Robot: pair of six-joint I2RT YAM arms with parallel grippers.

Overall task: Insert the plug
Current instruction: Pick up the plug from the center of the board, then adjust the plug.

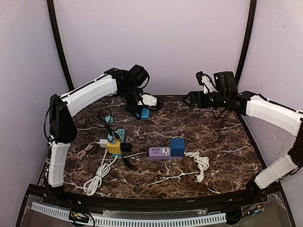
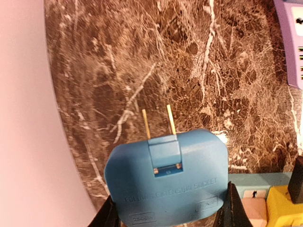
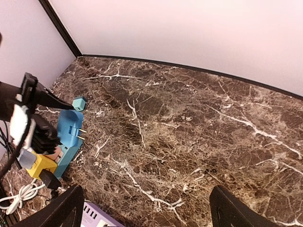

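Note:
My left gripper [image 1: 141,109] is shut on a blue plug adapter [image 2: 166,177] with two brass prongs [image 2: 158,122] pointing away from the wrist. It holds it above the back of the marble table; the adapter also shows in the top view [image 1: 143,113] and the right wrist view [image 3: 67,128]. A purple power strip [image 1: 159,152] with a blue cube [image 1: 177,147] plugged into it lies mid-table; its edge shows in the left wrist view [image 2: 291,42]. My right gripper [image 1: 188,100] is open and empty, high over the back right; its fingers [image 3: 64,208] frame bare marble.
A teal strip [image 1: 121,135] with yellow [image 1: 114,146] and black [image 1: 126,147] plugs lies at the left, among white [image 1: 97,175] and black cables. A small teal adapter [image 3: 79,103] sits near the back left. A white cord [image 1: 201,163] coils right of the purple strip.

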